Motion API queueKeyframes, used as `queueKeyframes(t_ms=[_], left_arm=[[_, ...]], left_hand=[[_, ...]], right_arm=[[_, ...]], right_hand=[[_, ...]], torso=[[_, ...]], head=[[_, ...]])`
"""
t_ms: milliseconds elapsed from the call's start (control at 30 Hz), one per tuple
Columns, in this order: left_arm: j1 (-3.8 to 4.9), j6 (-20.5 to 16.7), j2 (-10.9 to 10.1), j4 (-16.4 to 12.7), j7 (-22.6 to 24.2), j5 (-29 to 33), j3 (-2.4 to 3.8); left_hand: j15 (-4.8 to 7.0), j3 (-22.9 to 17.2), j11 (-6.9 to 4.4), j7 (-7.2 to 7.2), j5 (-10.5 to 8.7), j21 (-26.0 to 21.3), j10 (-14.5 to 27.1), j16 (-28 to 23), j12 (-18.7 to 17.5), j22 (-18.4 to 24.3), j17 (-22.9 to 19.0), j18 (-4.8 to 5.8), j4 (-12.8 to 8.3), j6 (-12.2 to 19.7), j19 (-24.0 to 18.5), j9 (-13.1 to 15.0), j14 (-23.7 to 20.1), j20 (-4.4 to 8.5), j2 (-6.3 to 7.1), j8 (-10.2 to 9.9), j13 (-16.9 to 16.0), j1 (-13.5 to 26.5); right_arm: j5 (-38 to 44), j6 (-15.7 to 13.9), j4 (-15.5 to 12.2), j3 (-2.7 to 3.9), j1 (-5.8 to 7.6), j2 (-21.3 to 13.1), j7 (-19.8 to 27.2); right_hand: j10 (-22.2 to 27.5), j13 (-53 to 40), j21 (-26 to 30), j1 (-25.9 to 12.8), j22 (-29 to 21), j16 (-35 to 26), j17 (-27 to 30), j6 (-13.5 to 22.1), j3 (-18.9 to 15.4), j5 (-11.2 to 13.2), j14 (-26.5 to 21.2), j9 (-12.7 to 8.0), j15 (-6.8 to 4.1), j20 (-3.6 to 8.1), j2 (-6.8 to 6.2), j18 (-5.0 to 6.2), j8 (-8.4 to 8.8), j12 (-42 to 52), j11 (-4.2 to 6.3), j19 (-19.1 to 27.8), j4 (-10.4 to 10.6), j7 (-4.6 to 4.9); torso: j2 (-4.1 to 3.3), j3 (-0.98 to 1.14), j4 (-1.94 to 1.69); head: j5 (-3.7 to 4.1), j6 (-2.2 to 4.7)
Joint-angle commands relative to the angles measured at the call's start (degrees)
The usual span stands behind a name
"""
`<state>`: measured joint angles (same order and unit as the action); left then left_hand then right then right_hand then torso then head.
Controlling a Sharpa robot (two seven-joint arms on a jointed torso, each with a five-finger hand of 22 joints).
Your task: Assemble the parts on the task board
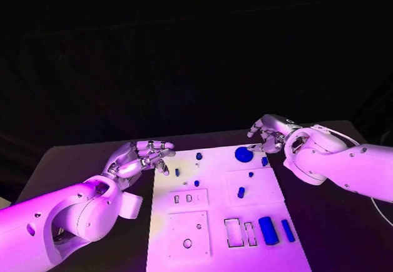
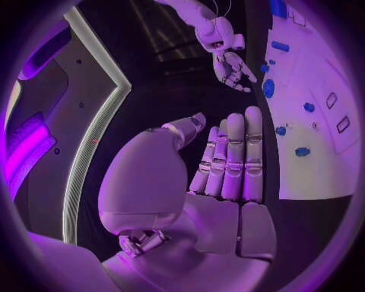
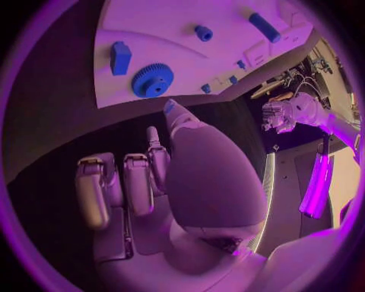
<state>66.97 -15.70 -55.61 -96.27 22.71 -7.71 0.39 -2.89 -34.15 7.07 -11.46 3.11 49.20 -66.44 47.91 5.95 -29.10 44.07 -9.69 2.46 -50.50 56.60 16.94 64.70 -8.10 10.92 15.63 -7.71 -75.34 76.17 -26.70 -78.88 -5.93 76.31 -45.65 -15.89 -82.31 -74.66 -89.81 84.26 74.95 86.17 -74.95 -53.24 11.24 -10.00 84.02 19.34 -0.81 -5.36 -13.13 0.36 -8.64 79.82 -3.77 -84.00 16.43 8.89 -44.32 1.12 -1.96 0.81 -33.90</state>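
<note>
The white task board (image 1: 225, 259) lies in the middle of the table. A blue gear (image 1: 244, 154) sits at its far right end, with a small blue block (image 1: 264, 161) beside it. Near the front right corner lie a thick blue cylinder (image 1: 268, 230) and a thinner one (image 1: 287, 230). Small blue pegs (image 1: 241, 192) are scattered over the middle. My left hand (image 1: 144, 157) hovers off the far left corner, fingers straight (image 2: 232, 155) and holding nothing. My right hand (image 1: 270, 133) hangs just beyond the gear (image 3: 152, 80), fingers apart (image 3: 140, 182), nothing in them.
Rectangular slots (image 1: 233, 232) and round holes (image 1: 187, 243) are cut into the board's near half. Black table (image 1: 348, 232) surrounds the board on both sides. My two forearms flank the board's edges.
</note>
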Motion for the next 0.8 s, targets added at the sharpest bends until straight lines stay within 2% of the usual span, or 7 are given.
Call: queueKeyframes(t_ms=[33, 167, 367, 533, 600, 667, 800], left_arm=[[0.12, 1.5, 0.1, 0.0, 0.2, 0.0, 0.04], [0.12, 1.6, 0.2, 0.1, 0.2, 0.0, 0.04], [0.11, 1.7, 0.4, 0.3, 0.2, 0.0, 0.03], [0.11, 1.8, 0.3, 0.4, 0.1, -0.1, 0.03], [0.11, 1.7, 0.3, 0.4, 0.1, -0.1, 0.03], [0.11, 1.7, 0.2, 0.4, 0.1, -0.1, 0.03], [0.11, 1.7, 0.2, 0.4, 0.0, -0.1, 0.03]], left_hand=[[0.07, -0.1, 0.11, 0.05, 0.15, 0.3, 0.4, 0.2, 0.3, 0.0, -0.1, -0.73, -0.2, 0.5, -0.4, 0.1, -0.4, -0.05, -0.15, 0.0, -0.1, -0.2], [0.07, -0.1, 0.11, 0.05, 0.15, 0.3, 0.4, 0.2, 0.3, 0.0, -0.1, -0.73, -0.2, 0.5, -0.4, 0.1, -0.4, -0.05, -0.15, 0.0, -0.1, -0.2], [0.07, -0.1, 0.11, 0.05, 0.15, 0.3, 0.4, 0.2, 0.3, 0.0, -0.1, -0.73, -0.2, 0.5, -0.4, 0.1, -0.4, -0.05, -0.15, 0.0, -0.1, -0.2], [0.07, -0.2, 0.1, 0.08, 0.16, 0.3, 0.4, 0.2, 0.4, -0.1, -0.1, -0.74, -0.2, 0.5, -0.5, 0.1, -0.5, -0.06, -0.23, 0.1, -0.1, -0.2], [0.07, -0.2, 0.1, 0.08, 0.16, 0.3, 0.4, 0.2, 0.4, -0.1, -0.1, -0.74, -0.2, 0.5, -0.5, 0.1, -0.5, -0.06, -0.23, 0.1, -0.1, -0.2], [0.07, -0.2, 0.1, 0.08, 0.16, 0.3, 0.4, 0.2, 0.4, -0.1, -0.1, -0.74, -0.2, 0.5, -0.5, 0.1, -0.5, -0.06, -0.23, 0.1, -0.1, -0.2], [0.07, -0.2, 0.1, 0.08, 0.16, 0.3, 0.4, 0.2, 0.4, -0.1, -0.1, -0.74, -0.2, 0.5, -0.5, 0.1, -0.5, -0.06, -0.23, 0.1, -0.1, -0.2]], right_arm=[[-3.5, 6.0, 0.8, 0.06, 0.07, 0.1, -0.4], [-3.7, 8.1, 1.9, 0.08, 0.1, 0.7, -1.1], [-3.8, 9.7, 3.6, 0.03, -0.03, 2.2, -1.5], [-3.8, 9.9, 4.5, -0.04, -0.33, 3.1, -1.7], [-3.8, 9.9, 4.7, -0.06, -0.41, 3.3, -1.7], [-3.8, 9.7, 4.8, -0.07, -0.48, 3.4, -1.8], [-3.9, 9.5, 5.2, -0.09, -0.56, 3.8, -1.8]], right_hand=[[-2.2, -8.4, -0.2, -0.7, 15.1, 1.4, -9.2, 1.3, -1.6, 0.1, 4.9, -0.2, 0.88, -0.68, 0.02, -0.36, 0.35, 3.8, -0.6, -6.0, 0.0, 0.35], [-3.6, -10.5, -0.2, -0.8, 15.1, 2.7, -12.0, 1.8, -2.6, 0.1, 5.4, -0.2, 1.25, -1.06, 0.2, -0.36, 0.29, 5.7, -0.94, -6.0, 0.1, 0.64], [-4.5, -11.7, -0.2, -0.7, 15.1, 3.0, -12.8, 1.8, -2.9, 0.0, 5.5, -0.1, 1.4, -1.23, 0.49, -0.36, 0.05, 6.9, -1.05, -6.0, 0.1, 0.72], [-4.7, -12.0, -0.2, -0.8, 15.1, 3.0, -12.9, 1.6, -3.0, -0.1, 5.5, 0.0, 1.42, -1.27, 0.67, -0.36, -0.09, 7.1, -1.05, -6.0, 0.1, 0.71], [-4.8, -12.1, -0.2, -0.9, 15.1, 3.1, -12.9, 1.5, -3.0, -0.3, 5.6, 0.0, 1.43, -1.29, 0.82, -0.36, -0.19, 7.2, -1.05, -6.0, 0.1, 0.69], [-4.8, -12.2, -0.2, -0.9, 15.1, 3.1, -13.1, 1.5, -2.9, -0.3, 5.6, 0.0, 1.43, -1.3, 0.87, -0.36, -0.23, 7.3, -1.05, -6.0, 0.1, 0.69], [-4.9, -12.2, -0.2, -0.9, 15.1, 3.1, -13.1, 1.3, -2.9, -0.4, 5.6, 0.0, 1.43, -1.31, 1.04, -0.36, -0.34, 7.3, -1.03, -6.0, 0.1, 0.66]], torso=[[-0.06, -0.1, -0.1], [-0.1, -0.18, -0.1], [-0.08, -0.19, -0.25], [-0.07, -0.28, -0.42], [-0.03, -0.3, -0.32], [-0.1, -0.3, -0.47], [-0.09, -0.22, -0.23]], head=[[0.19, -0.19], [0.34, -0.34], [0.44, -0.65], [0.45, -0.95], [0.36, -1.06], [0.46, -1.05], [0.31, -1.1]])
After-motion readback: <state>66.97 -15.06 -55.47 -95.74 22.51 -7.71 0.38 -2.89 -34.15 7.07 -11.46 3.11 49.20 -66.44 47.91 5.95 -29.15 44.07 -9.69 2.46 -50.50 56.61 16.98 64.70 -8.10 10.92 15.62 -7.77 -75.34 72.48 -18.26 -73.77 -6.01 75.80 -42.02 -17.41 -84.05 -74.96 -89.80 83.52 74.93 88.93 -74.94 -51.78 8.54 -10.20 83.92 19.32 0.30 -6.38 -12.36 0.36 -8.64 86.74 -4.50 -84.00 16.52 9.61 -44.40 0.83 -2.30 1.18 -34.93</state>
